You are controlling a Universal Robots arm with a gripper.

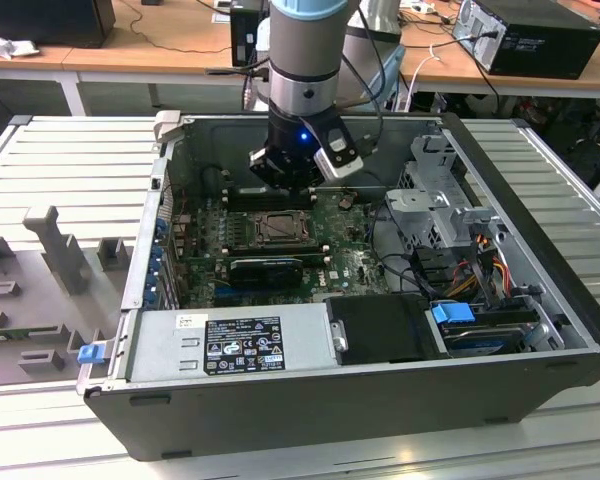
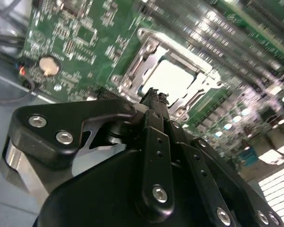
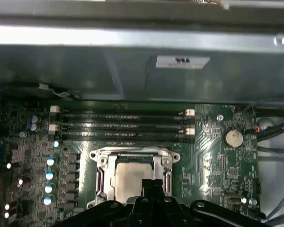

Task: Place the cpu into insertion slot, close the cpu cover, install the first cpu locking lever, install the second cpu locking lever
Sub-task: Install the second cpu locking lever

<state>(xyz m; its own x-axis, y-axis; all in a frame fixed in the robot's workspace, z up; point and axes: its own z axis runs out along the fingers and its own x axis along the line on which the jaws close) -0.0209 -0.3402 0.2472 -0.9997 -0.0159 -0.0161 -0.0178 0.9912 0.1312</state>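
Hovering just above the insertion slot (image 3: 132, 177), the gripper (image 3: 152, 185) has its fingers drawn together with nothing visibly between them. The cpu (image 3: 131, 176) already lies in the slot, its pale face showing through the window of the cpu cover (image 2: 144, 54), which looks folded down over it. Judging from this, placement and cover seem done and a locking lever is in hand; that calls for a fine, low push beside the frame. Memory slots (image 3: 120, 126) lie close by, a coin battery (image 3: 234, 137) farther off, and the case wall (image 1: 310, 120) crowds the arm.
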